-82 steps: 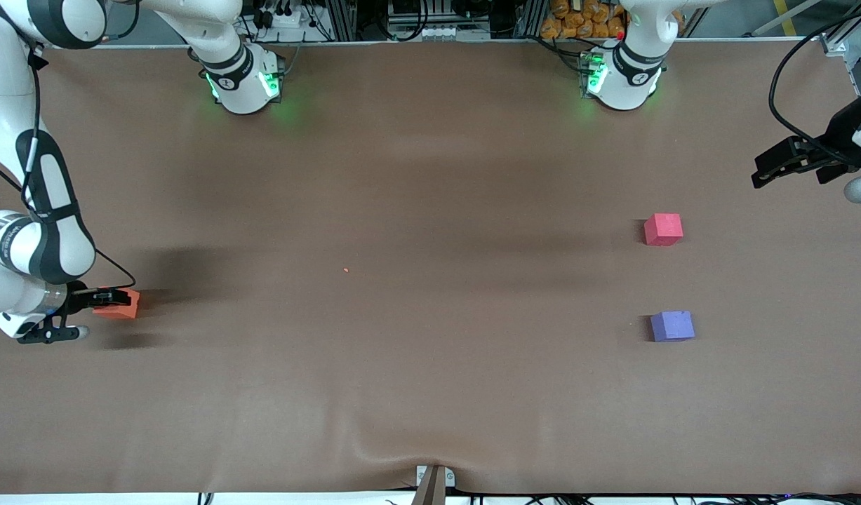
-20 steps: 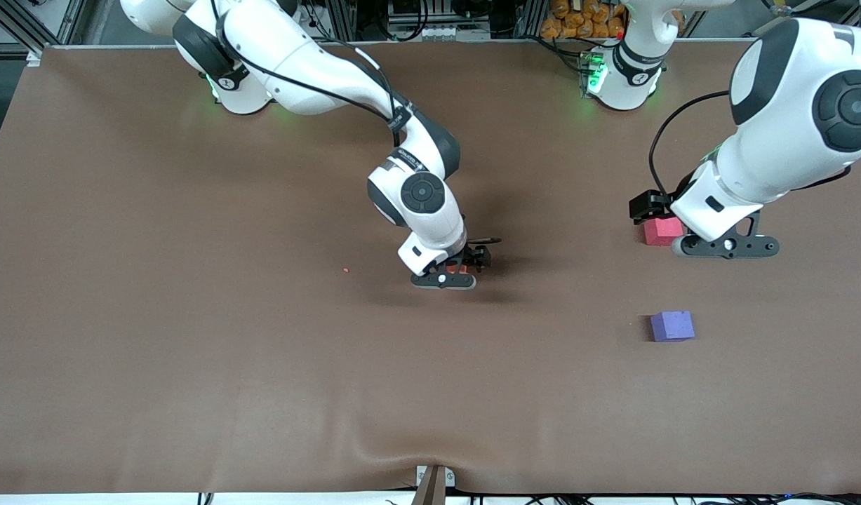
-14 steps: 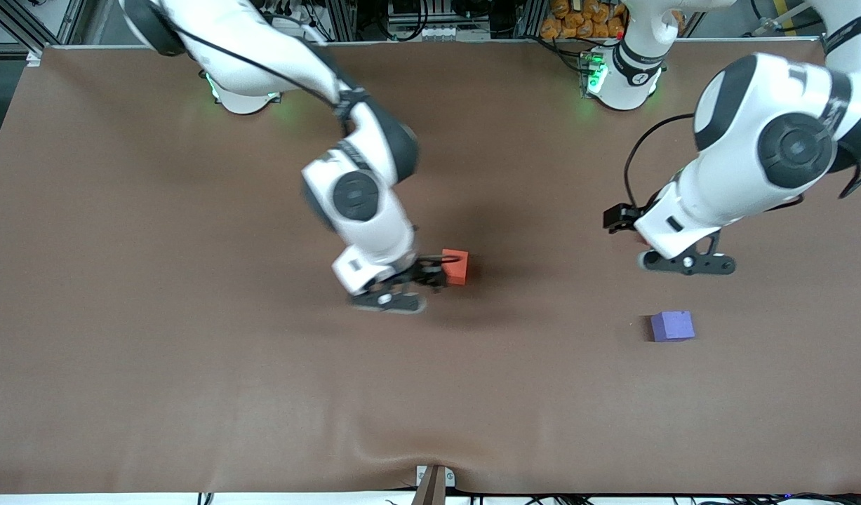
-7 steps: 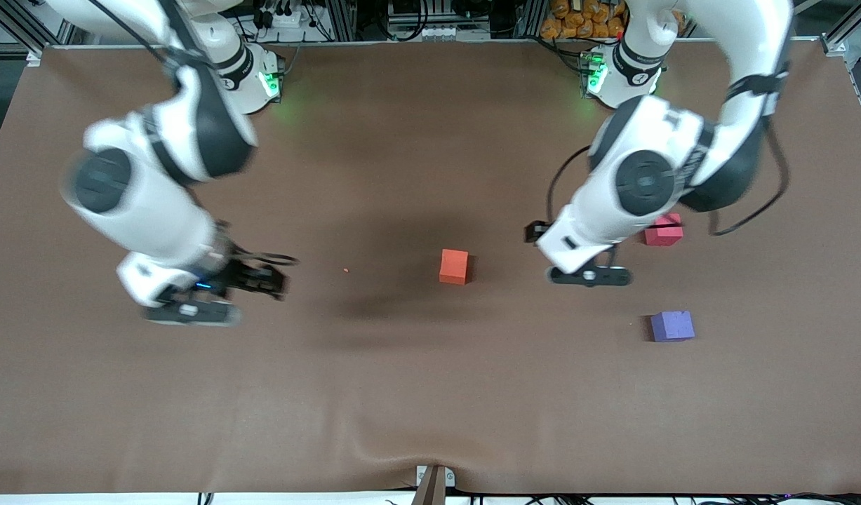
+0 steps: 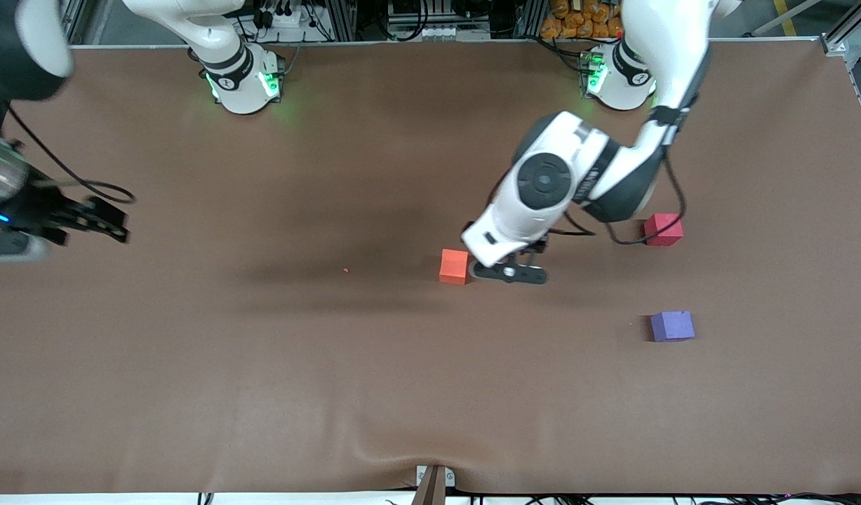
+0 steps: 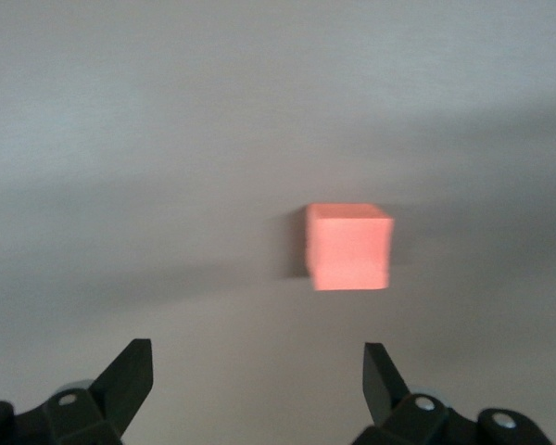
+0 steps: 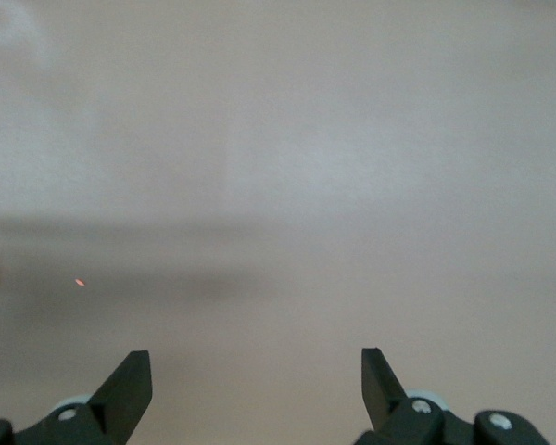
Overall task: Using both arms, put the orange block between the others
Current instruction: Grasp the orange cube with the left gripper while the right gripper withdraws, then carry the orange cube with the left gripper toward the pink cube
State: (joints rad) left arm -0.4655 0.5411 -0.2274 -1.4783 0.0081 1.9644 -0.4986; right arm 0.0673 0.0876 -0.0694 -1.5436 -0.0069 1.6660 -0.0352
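The orange block (image 5: 454,266) rests on the brown table near its middle, free of both grippers. In the left wrist view the orange block (image 6: 348,246) lies just ahead of my left gripper (image 6: 257,375), which is open and empty, a little off its centre line. My left arm's white wrist (image 5: 542,181) hangs over the table beside the block. The pinkish-red cube (image 5: 663,229) and the purple cube (image 5: 672,326) stand apart toward the left arm's end, the purple one nearer the front camera. My right gripper (image 5: 109,221) is open and empty over the right arm's end.
A tiny orange speck (image 5: 345,270) lies on the table between the block and the right arm's end; the speck (image 7: 80,282) also shows in the right wrist view. A fold in the cloth (image 5: 434,456) rises at the front edge.
My right gripper released the orange block near the table's middle and swung away to its own end. My left arm moved from the pinkish-red cube to just beside the orange block.
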